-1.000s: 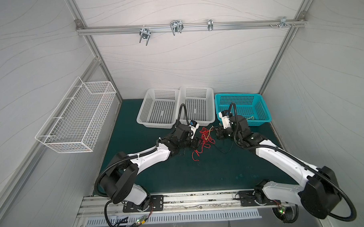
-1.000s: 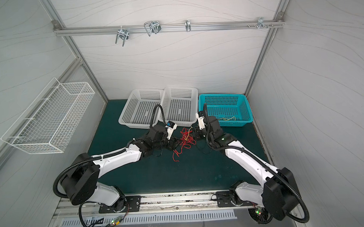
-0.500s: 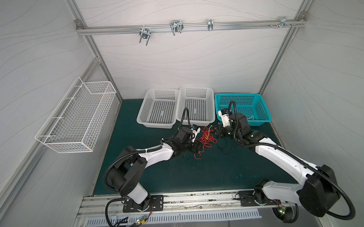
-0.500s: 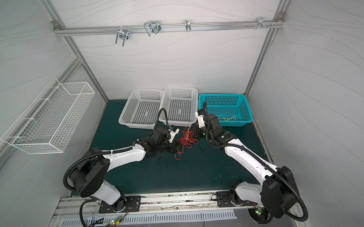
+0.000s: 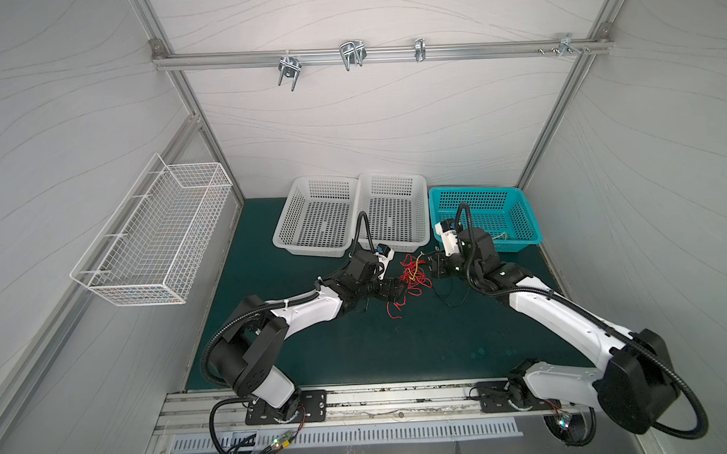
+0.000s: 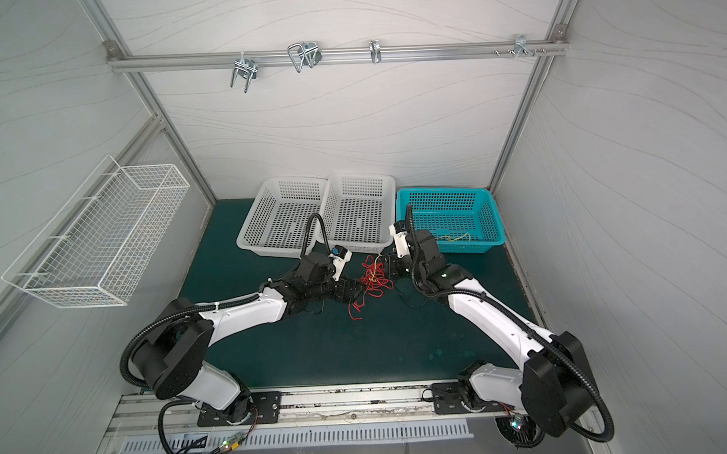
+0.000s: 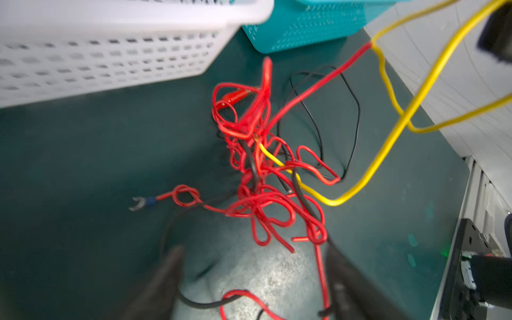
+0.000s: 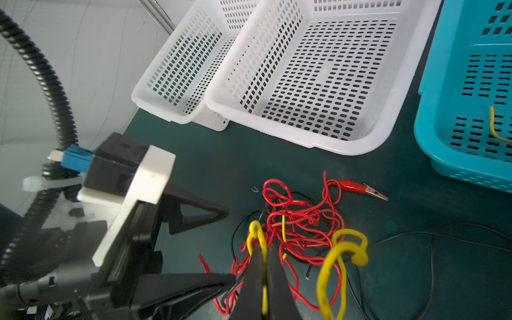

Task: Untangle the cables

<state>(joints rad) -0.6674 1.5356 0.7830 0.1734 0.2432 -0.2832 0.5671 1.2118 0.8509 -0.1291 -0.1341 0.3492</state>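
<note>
1. A dark green table (image 5: 358,353) holds two white baskets (image 5: 349,212) and a teal basket (image 5: 519,214) along its far edge, with two robot arms reaching in toward the middle.
2. The cables (image 5: 411,276) lie as a knotted heap on the table, just in front of the baskets and between the two grippers. Red wire makes up most of it, with black and yellow threaded through.
3. One yellow wire (image 6: 455,236) already rests inside the teal basket, so a small part looks done. The main knot remains, and both white baskets hold nothing.
4. The right gripper (image 8: 264,266) is clenched on a yellow cable (image 8: 332,266), which rises out of the heap in loops.
5. The left gripper (image 7: 255,274) sits low beside the heap with its fingers spread wide, grasping nothing.
6. Compared with a second ago, the left fingers have let go and spread, and that arm has dropped lower and stretched nearer the tangle.
</note>
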